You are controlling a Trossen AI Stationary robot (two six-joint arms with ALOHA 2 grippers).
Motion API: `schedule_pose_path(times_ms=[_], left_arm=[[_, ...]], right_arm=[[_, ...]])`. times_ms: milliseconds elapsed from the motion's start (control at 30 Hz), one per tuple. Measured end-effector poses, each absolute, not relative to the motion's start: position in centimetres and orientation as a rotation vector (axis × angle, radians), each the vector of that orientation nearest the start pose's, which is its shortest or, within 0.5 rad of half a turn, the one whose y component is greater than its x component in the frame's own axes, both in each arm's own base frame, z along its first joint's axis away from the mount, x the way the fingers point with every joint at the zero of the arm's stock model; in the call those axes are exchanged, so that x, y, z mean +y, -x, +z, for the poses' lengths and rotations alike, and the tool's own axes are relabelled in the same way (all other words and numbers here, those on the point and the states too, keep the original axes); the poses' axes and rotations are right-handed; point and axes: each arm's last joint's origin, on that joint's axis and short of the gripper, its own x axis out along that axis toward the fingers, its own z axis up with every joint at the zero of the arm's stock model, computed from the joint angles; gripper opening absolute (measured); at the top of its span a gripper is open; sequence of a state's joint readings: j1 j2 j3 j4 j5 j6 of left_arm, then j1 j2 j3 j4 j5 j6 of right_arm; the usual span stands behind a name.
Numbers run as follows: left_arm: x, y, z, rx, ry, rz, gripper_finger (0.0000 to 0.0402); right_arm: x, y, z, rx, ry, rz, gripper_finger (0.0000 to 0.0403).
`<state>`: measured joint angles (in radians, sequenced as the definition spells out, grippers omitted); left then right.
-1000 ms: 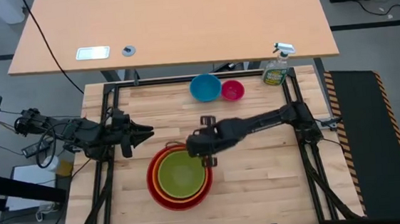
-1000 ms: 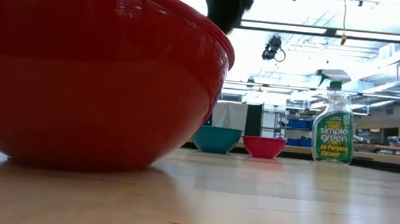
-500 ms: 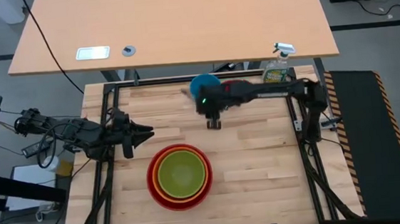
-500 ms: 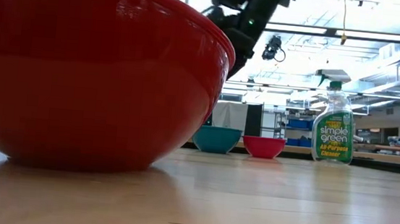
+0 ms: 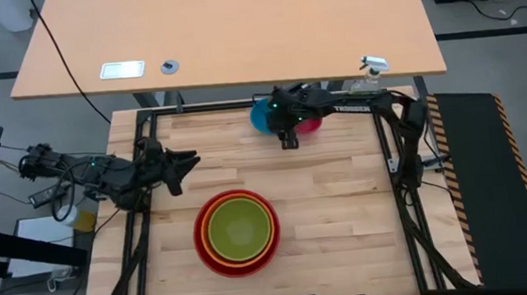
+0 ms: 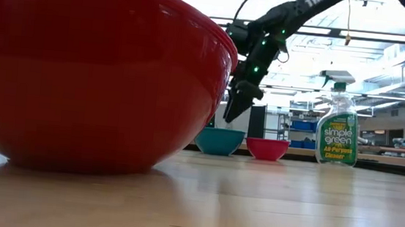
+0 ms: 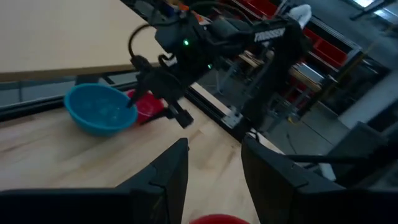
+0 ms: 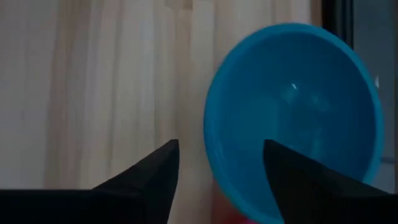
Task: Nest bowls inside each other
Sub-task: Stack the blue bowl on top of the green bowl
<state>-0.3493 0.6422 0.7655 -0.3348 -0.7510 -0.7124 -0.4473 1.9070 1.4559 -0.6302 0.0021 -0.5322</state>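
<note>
A lime green bowl (image 5: 239, 227) sits nested in an orange bowl (image 5: 213, 250), which sits in the big red bowl (image 5: 200, 249) at the table's near middle. A blue bowl (image 5: 261, 119) and a small pink bowl (image 5: 312, 123) stand side by side on their bases at the far edge. My right gripper (image 5: 287, 140) hangs open above the blue bowl's near rim (image 8: 214, 134), pointing steeply down, clear of it in the low view (image 6: 232, 113). My left gripper (image 5: 187, 160) waits open at the table's left, holding nothing.
A green spray bottle (image 5: 365, 90) with a white nozzle stands at the far right corner, right of the pink bowl. The black frame rails (image 5: 150, 138) run along the table's edges. Bare wood lies between the stack and the far bowls.
My right gripper has swept from over the nested stack toward the table's far edge and come down, ending above the blue bowl's near rim. My left gripper has stayed in place but swung its fingertips a little toward the far edge. No bowl has moved.
</note>
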Motion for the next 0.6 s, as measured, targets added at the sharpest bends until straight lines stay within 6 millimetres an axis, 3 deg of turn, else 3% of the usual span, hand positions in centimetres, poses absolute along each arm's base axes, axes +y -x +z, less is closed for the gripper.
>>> schedule_pose_path(times_ms=[300, 600], left_arm=[[-1.7, -13.2, 33.3, 0.01, 0.593, 0.512, 0.0153], [-1.3, -13.2, 33.2, 0.006, 0.59, 0.548, 0.0153]], right_arm=[[-18.2, -37.1, 18.2, 1.179, 0.357, -0.041, 0.0224], [-19.0, -37.9, 16.4, 1.168, 0.453, -0.016, 0.0143]])
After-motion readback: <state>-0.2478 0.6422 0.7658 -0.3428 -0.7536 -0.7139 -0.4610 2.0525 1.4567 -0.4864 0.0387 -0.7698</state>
